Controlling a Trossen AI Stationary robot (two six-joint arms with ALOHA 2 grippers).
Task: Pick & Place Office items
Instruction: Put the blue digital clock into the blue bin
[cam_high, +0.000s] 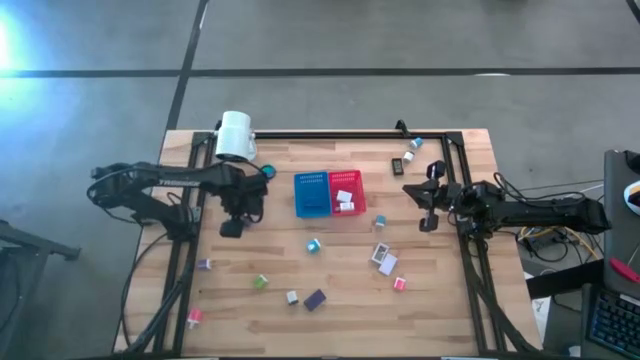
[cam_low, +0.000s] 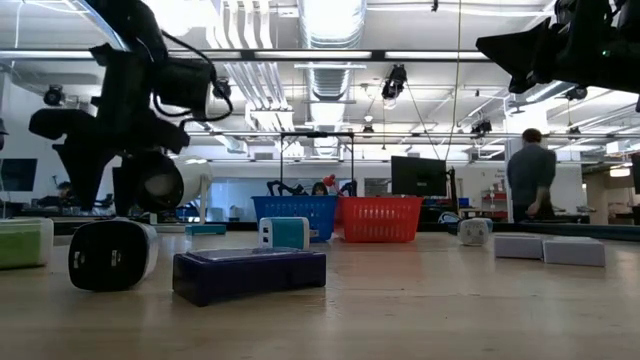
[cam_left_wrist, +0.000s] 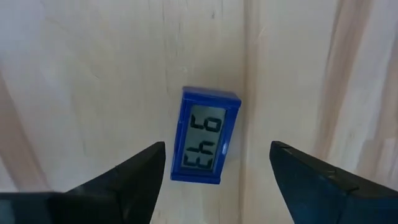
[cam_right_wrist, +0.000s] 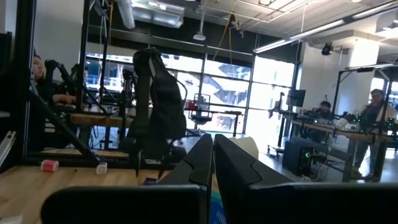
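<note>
Left gripper (cam_left_wrist: 214, 171) open, its 2 fingers (cam_left_wrist: 134, 177) straddling a blue clock (cam_left_wrist: 205, 135) lying flat on the table (cam_high: 440, 310), not touching it. Right gripper (cam_right_wrist: 213, 155) closed, empty, at 3 o'clock of the bins (cam_high: 312, 195). Other items (cam_high: 380, 255) lie scattered at 6 o'clock.

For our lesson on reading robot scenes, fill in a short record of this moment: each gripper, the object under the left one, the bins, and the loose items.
left gripper: open, over the table, left of the bins
object below it: small blue clock lying flat on the wood
right gripper: shut, empty, at the table's right side
blue bin: beside the red bin
loose items: scattered on the table
</note>
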